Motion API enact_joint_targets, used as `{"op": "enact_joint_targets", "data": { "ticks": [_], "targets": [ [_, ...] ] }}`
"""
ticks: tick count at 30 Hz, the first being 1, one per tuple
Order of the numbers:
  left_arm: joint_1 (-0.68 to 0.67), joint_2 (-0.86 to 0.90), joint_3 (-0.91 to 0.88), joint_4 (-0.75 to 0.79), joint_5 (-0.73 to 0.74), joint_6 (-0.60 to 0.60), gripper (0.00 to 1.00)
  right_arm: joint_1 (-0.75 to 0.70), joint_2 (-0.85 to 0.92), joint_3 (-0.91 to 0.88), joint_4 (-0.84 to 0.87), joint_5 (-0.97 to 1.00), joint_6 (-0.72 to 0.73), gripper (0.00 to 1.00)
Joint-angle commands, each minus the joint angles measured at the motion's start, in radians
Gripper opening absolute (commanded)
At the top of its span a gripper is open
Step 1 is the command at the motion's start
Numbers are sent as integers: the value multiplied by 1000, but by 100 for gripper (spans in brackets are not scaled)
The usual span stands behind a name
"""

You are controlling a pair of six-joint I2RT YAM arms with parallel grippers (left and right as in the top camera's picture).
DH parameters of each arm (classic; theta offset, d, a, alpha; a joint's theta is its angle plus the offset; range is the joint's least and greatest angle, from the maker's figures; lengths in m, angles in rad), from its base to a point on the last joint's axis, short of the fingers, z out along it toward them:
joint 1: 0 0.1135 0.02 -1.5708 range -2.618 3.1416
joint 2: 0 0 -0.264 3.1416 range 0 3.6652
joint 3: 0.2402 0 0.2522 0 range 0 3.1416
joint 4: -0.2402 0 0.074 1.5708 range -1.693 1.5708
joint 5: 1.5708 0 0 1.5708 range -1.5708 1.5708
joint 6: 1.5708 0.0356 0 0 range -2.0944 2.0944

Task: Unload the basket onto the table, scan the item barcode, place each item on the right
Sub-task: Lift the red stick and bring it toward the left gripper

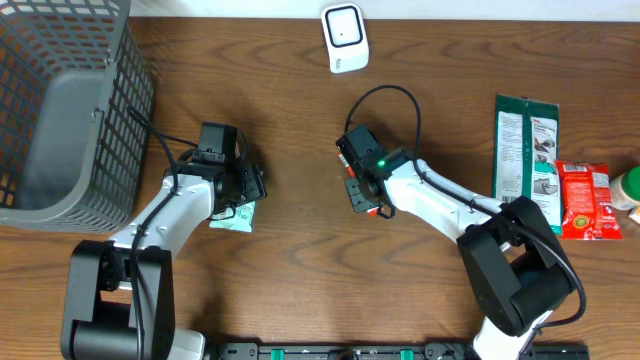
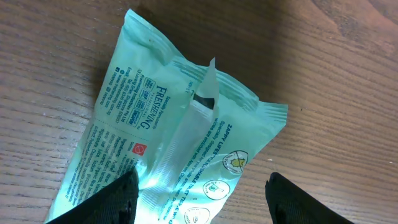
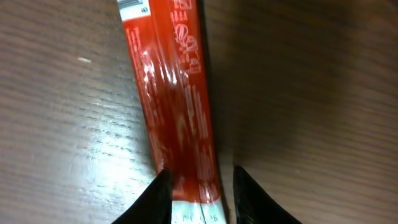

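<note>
A mint-green wipes packet [image 2: 168,130] lies flat on the wooden table, its back seam and print facing up. My left gripper [image 2: 199,199] hangs open over the packet's near end, and nothing is pinched between its fingers. From overhead, only a corner of the packet [image 1: 236,217] peeks out beneath the left gripper [image 1: 238,192]. My right gripper [image 3: 199,193] is closing on a narrow red packet [image 3: 177,93], which stretches away from the fingers just above the table; overhead it sits at mid-table [image 1: 362,190]. A white barcode scanner [image 1: 345,38] stands at the back edge.
A grey wire basket [image 1: 60,110] fills the back left corner. At the right lie a green-and-white pouch [image 1: 527,145], a red snack bag [image 1: 585,200] and a green-topped item [image 1: 630,190] at the edge.
</note>
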Motion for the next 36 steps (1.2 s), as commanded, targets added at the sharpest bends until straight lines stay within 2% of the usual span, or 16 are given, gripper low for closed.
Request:
{"op": "enact_joint_targets", "data": {
  "ticks": [1, 2, 3, 8, 12, 14, 20, 24, 26, 28, 32, 35, 36],
  "targets": [
    [8, 2, -9, -21, -5, 3, 68, -10, 8, -34, 35, -42, 3, 24],
    [8, 2, -9, -21, -5, 3, 68, -10, 8, -34, 34, -41, 3, 9],
    [8, 2, -9, -21, -5, 3, 68, -10, 8, -34, 34, -41, 3, 1],
    [8, -9, -9, -23, -5, 23, 68, -18, -15, -18, 3, -46, 46, 1],
    [8, -60, -9, -34, -1, 45, 68, -74, -129, -14, -51, -163, 43, 1],
    [8, -100, -9, -42, 61, 45, 68, -110, -175, -14, -72, -249, 24, 1],
    [3, -267, -9, 51, 471, 39, 66, -231, -212, -26, -59, -809, -121, 1],
    [-35, -272, -9, 103, 496, 16, 61, -252, -212, -26, 29, -1092, -163, 1],
    [-61, -272, -9, 113, 496, 8, 62, -253, -212, -26, 125, -1183, -107, 1],
    [-90, -272, -9, 145, 496, -39, 61, -248, -212, -26, 224, -1189, 5, 1],
    [-134, -272, -9, 238, 496, -55, 61, -244, -212, -26, 265, -1189, 56, 1],
    [-150, -272, -9, 288, 496, -55, 50, -228, -212, -26, 262, -1190, 56, 1],
    [-150, -272, -9, 301, 496, -55, 49, -219, -212, -26, 266, -1190, 56, 1]
  ]
}}
